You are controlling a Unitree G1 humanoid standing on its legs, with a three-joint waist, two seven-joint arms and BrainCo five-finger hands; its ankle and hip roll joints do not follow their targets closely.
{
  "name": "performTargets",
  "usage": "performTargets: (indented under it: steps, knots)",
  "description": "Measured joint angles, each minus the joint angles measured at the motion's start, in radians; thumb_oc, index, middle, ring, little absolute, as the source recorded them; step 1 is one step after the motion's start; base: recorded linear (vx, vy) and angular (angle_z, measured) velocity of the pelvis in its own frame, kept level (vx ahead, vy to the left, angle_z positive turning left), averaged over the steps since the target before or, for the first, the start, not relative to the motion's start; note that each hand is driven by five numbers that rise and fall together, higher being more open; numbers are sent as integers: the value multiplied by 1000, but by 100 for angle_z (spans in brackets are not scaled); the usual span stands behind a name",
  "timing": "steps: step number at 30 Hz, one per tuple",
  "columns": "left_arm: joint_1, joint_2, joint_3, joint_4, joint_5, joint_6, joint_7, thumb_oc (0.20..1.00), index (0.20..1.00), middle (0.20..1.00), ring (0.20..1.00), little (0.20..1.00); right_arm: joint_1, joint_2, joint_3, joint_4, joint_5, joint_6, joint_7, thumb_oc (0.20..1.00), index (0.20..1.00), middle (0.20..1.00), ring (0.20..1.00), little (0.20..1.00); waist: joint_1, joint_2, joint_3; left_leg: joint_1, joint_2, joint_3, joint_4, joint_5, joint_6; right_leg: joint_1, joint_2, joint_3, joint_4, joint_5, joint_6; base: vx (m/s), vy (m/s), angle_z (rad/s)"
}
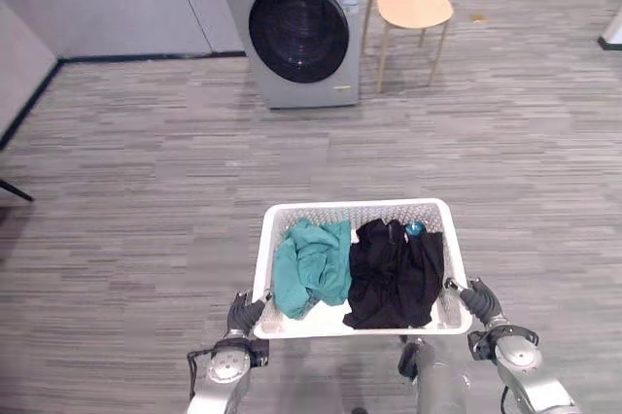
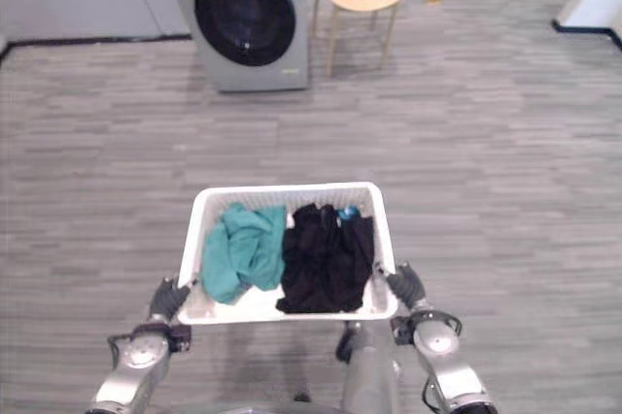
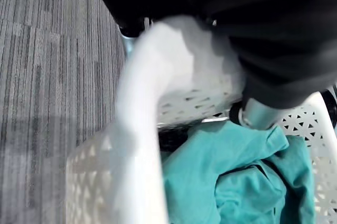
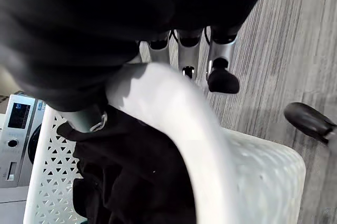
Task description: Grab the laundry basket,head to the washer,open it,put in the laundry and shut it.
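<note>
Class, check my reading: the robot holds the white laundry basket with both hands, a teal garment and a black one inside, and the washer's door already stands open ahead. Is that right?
One detail is wrong: the washer door is shut, as the left eye view shows. The rest stands: the left hand and right hand grip the white laundry basket, holding a teal garment and a black garment.
</note>
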Motion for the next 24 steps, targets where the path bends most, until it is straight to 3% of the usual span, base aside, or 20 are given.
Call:
performTargets:
  steps: [2, 4, 5, 6, 7, 10, 11, 12, 14, 15, 16, 19, 20, 21, 24]
  knots:
    - [19, -5, 0, -2, 0, -5, -4, 200, 200, 200, 200, 200, 8, -5, 0, 1, 0, 3, 3, 200, 200, 200, 200, 200, -19, -10, -6, 47, -21, -1, 51, -2, -6, 18, 20, -4, 20, -18, -29, 427, -356, 36]
    - [47, -19, -3, -4, 1, -6, -5, 200, 200, 200, 200, 200, 29, -11, 1, 0, 0, 3, 11, 200, 200, 200, 200, 200, -38, -23, -37, 101, -37, -19, 89, -13, -32, 66, 28, 7, 32, -32, -98, 303, -299, 45]
    - [65, -66, -6, 8, 2, -4, -4, 200, 200, 200, 200, 200, 38, -42, -7, 16, 1, 2, 12, 200, 200, 200, 200, 200, -34, 1, -57, 101, -9, -28, 184, -43, -77, 78, 36, 57, 62, 153, -223, 359, -449, 47]
    - [57, -71, -19, 14, 2, -3, -6, 200, 200, 200, 200, 200, 26, -55, -8, 40, 4, 2, 12, 200, 200, 200, 200, 200, -29, 29, -66, 82, 47, -20, 241, -93, -85, 94, 58, 67, 89, 157, -224, 326, -475, 37]
    - [48, -51, -27, 7, 2, -3, -1, 200, 200, 200, 200, 200, 5, -53, -3, 41, 4, 3, 14, 200, 200, 200, 200, 200, -26, 28, -68, 13, 102, -20, 341, -109, -97, 121, 79, 83, 80, 130, -220, 339, -517, 25]
    - [27, -29, -22, -22, -4, -5, 13, 200, 200, 200, 200, 200, -55, -55, 5, 36, 1, -7, 18, 200, 200, 200, 200, 200, 21, -4, -48, -263, 235, 6, 732, -33, -52, 157, 104, 128, 93, 58, -225, 327, -409, -24]
    - [27, -27, -25, -31, -9, -4, 15, 200, 200, 200, 200, 200, -66, -56, 3, 34, -1, -7, 15, 200, 200, 200, 200, 200, 31, -10, -44, -346, 283, 12, 798, -16, -26, 195, 112, 145, 77, 42, -218, 403, -278, -83]
    - [25, -20, -26, -36, -9, -6, 21, 200, 200, 200, 200, 200, -70, -43, 5, 29, -1, -8, 6, 200, 200, 200, 200, 200, 44, -56, -32, -448, 271, 13, 755, -30, -34, 273, 82, 191, 20, 34, -204, 440, -284, -65]
    - [11, -7, -43, -43, -9, -6, 20, 200, 200, 200, 200, 200, -36, -45, -8, -1, -1, -9, -4, 200, 200, 200, 200, 200, 32, -82, -18, -531, 226, -3, 596, -33, -45, 358, 44, 205, -51, 30, -192, 305, -142, -42]
    - [7, -3, -50, -45, -8, -6, 20, 200, 200, 200, 200, 200, -24, -46, -11, -10, -1, -10, -11, 200, 200, 200, 200, 200, 28, -88, -15, -552, 219, 6, 504, -26, -52, 389, 33, 196, -73, 43, -160, 260, -46, -52]
    - [1, 3, -67, -47, -8, -4, 20, 200, 200, 200, 200, 200, -6, -47, -20, -12, 0, -10, -14, 200, 200, 200, 200, 200, 18, -69, -13, -562, 221, 22, 324, 29, -53, 445, 34, 206, -93, 43, -92, 258, -42, -51]
    - [5, -1, -109, -52, -1, 2, 21, 200, 200, 200, 200, 200, 63, -60, -42, -19, 4, -23, -21, 200, 200, 200, 200, 200, -27, -1, -48, -542, 198, 54, 56, 230, -30, 550, 57, 205, -123, -21, -13, 191, -26, -21]
    - [11, 2, -124, -53, 2, 5, 22, 200, 200, 200, 200, 200, 72, -68, -49, -10, 6, -27, -26, 200, 200, 200, 200, 200, -32, 33, -59, -526, 205, 64, 41, 248, 73, 579, 79, 220, -121, -55, 28, 245, 1, -5]
    - [-10, 10, -119, -46, 2, 17, 26, 200, 200, 200, 200, 200, 71, -32, -47, 2, 6, -24, -41, 200, 200, 200, 200, 200, -41, -14, -61, -504, 166, 76, 26, 248, 70, 587, 34, 213, -103, -74, 55, 257, 29, -18]
    - [-32, 77, -101, -49, 1, 24, 26, 200, 200, 200, 200, 200, 46, 19, -17, 0, 1, -24, -48, 200, 200, 200, 200, 200, -23, -99, -49, -399, 109, 81, -81, 233, 67, 564, -9, 211, -107, -72, 82, 270, 84, -34]
